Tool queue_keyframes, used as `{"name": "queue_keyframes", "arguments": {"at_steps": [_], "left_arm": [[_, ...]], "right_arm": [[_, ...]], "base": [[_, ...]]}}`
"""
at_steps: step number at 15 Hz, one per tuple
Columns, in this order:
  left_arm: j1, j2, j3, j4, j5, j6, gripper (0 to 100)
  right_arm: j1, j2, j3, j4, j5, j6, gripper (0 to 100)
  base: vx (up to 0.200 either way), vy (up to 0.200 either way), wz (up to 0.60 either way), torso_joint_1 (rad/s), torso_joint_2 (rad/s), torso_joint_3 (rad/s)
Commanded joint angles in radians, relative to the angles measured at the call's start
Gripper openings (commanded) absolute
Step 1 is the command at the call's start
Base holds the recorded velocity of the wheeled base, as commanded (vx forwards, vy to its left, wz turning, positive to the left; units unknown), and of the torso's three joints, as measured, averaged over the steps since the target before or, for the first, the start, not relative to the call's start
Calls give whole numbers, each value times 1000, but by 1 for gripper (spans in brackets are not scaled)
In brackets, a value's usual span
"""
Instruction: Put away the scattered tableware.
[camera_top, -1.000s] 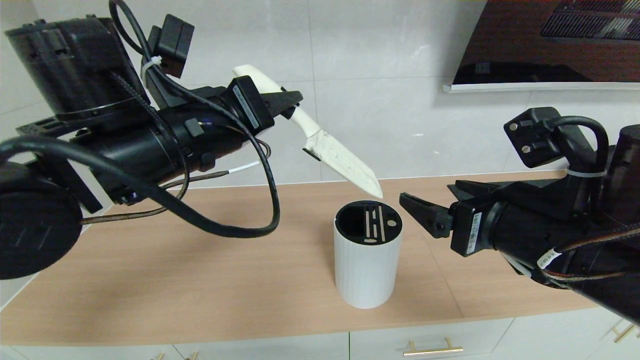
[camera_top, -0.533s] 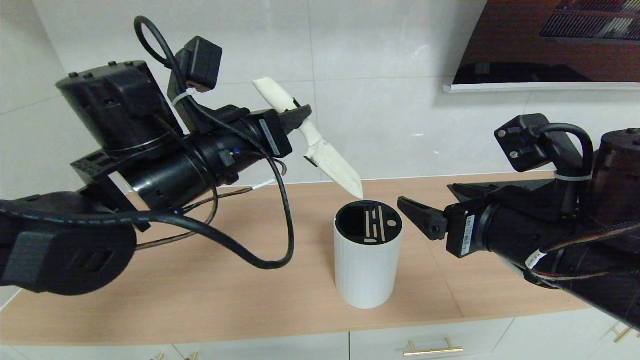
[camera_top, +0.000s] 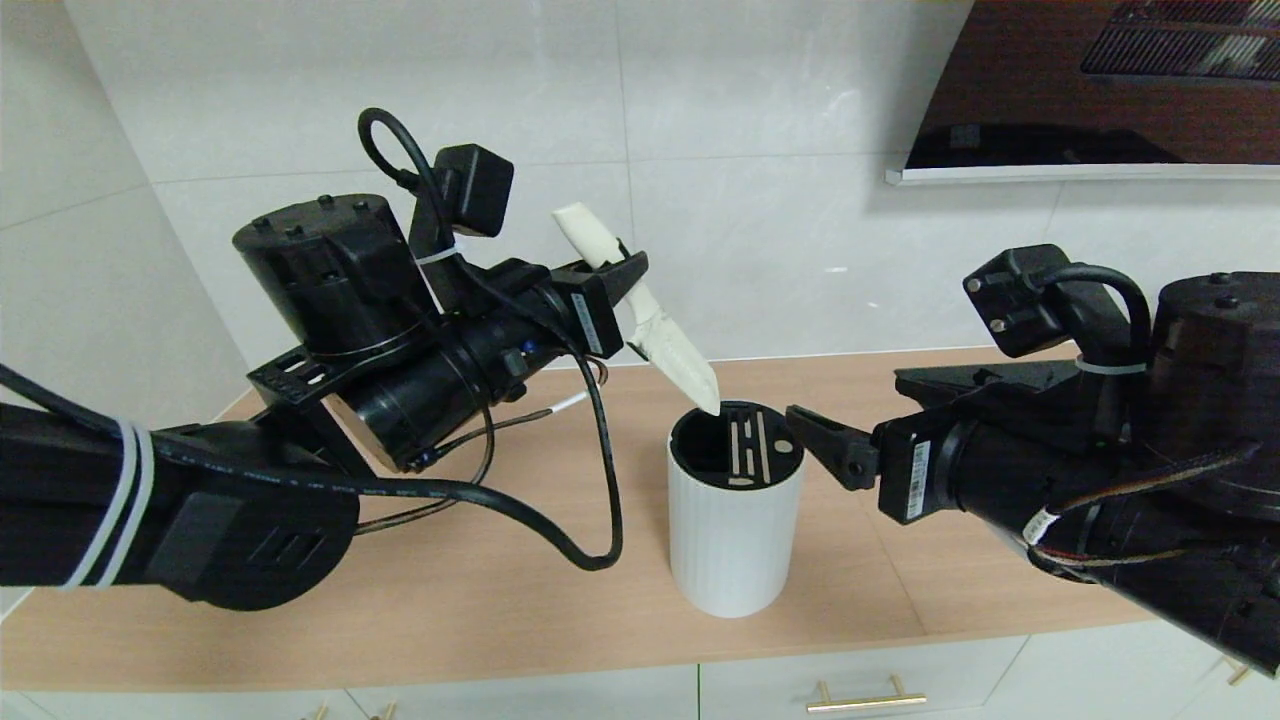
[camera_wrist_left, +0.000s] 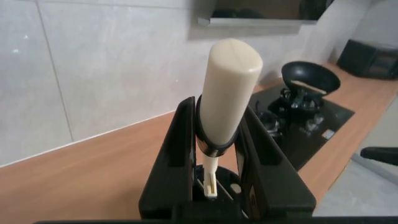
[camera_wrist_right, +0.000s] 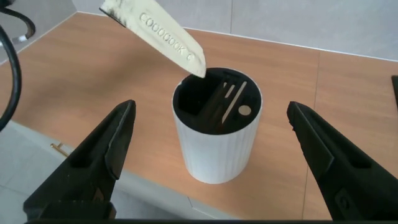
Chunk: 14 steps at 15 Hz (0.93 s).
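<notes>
A white ribbed cylindrical holder with a black slotted top stands on the wooden counter. My left gripper is shut on the cream handle of a white knife, held blade down and tilted, its tip at the holder's back rim. In the left wrist view the knife handle stands clamped between the black fingers. The right wrist view has the knife blade tip over the holder opening. My right gripper stands open beside the holder, wide apart around it.
A tiled wall rises behind the counter, with a dark range hood at the upper right. A stovetop with a black pan lies farther along the counter. Drawers with brass handles run below the front edge.
My left arm has swung right and lowered, turning the knife more upright; its tip came down from above the holder to the holder's rim. The right gripper edged slightly toward the holder.
</notes>
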<state>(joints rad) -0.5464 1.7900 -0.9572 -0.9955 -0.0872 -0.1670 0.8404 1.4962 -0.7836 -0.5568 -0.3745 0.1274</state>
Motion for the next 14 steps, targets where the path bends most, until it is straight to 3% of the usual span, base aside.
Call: {"name": "queue_keyframes", "arguments": {"at_steps": [1, 4, 9, 14], "left_arm": [[-6, 15, 11, 2, 0, 30, 0], [-24, 14, 45, 2, 3, 104, 0], [-47, 19, 54, 15, 6, 106, 0], [-64, 48, 57, 90, 4, 106, 0]], "right_arm": [[0, 12, 0, -2, 0, 0, 100], [0, 15, 0, -2, 0, 0, 100], [0, 24, -2, -2, 0, 0, 100], [2, 38, -2, -2, 0, 0, 100]], "base": [[0, 0, 0, 0, 0, 0], [0, 0, 0, 0, 0, 0], [0, 0, 0, 0, 0, 0], [0, 0, 0, 0, 0, 0]]}}
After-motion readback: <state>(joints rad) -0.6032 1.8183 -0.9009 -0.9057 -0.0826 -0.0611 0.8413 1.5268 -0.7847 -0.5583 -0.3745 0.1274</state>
